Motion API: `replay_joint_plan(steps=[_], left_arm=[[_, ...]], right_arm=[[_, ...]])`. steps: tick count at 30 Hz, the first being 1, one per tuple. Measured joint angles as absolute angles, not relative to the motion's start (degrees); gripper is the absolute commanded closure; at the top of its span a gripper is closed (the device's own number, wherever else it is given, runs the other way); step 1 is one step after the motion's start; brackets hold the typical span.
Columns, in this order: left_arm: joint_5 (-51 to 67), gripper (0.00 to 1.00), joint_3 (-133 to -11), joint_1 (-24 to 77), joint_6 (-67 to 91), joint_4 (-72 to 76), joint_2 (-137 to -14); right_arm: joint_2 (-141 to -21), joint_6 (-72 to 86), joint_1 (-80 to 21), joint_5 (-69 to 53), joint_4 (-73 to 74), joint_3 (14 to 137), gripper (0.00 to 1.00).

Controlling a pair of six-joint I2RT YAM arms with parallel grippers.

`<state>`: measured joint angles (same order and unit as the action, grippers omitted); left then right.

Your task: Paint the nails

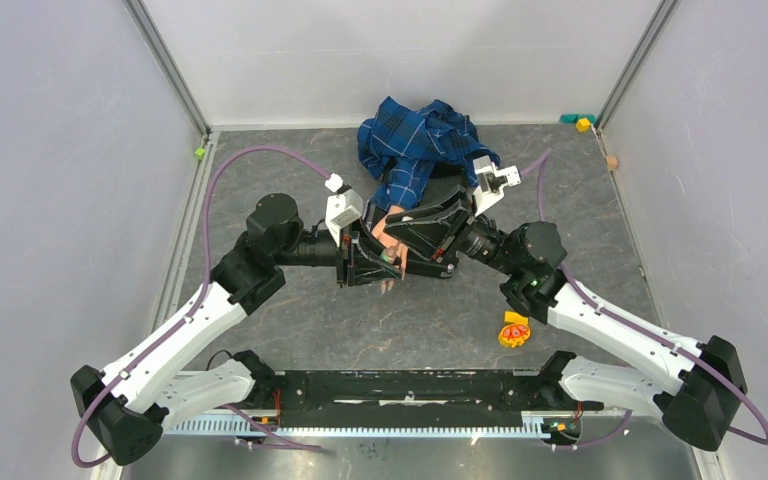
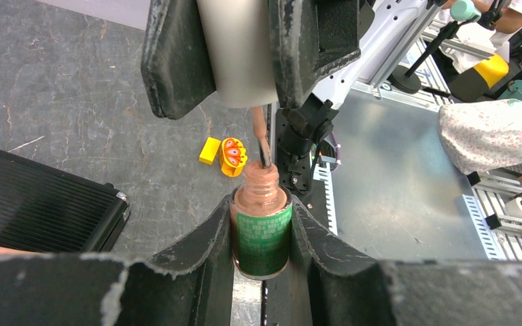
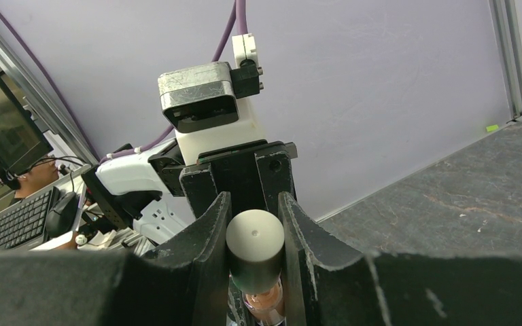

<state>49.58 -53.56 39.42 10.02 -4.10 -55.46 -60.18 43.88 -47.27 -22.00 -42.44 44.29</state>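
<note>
Near edge: a black rail (image 1: 410,385) spans the front between the two arm bases.
Open tabletop: the grey tabletop (image 1: 290,330) lies bare just beyond the rail. An orange-and-yellow toy (image 1: 513,331) sits near the right forearm, with a yellow block (image 2: 209,150) just beside it.
Left fingers (image 2: 211,251): closed on the polish bottle (image 2: 264,238), pressing its green label from both sides, with the neck uncapped.
Right fingers (image 3: 204,238): clamped on the grey cap (image 3: 255,234) directly over the bottle. The brush stem (image 2: 259,132) reaches down into the neck.
Nails (image 1: 392,283): at mid-tabletop on the mannequin hand (image 1: 388,228), pointing toward the near edge beneath the two meeting wrists.
Sleeve (image 1: 415,140): blue plaid, bunched toward the far wall.
Sides: walls stand along the left, right and far edges. Both elbows are well apart from them.
Far corner: small coloured blocks (image 1: 582,121) lie at the right.
Hard to make out: the fingers cover most of the hand, and the nails are too small to count. In the right wrist view the bottle is almost hidden under the cap.
</note>
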Motion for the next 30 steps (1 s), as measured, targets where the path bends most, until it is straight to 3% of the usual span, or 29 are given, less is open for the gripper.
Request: replay_joint_plan(steps=[30], left_arm=[[47.4,0.98,-53.4,39.7,10.0,-4.0,-53.6]], right_arm=[[-62.0,42.8,-50.3,-22.5,-41.6,44.3,1.00]])
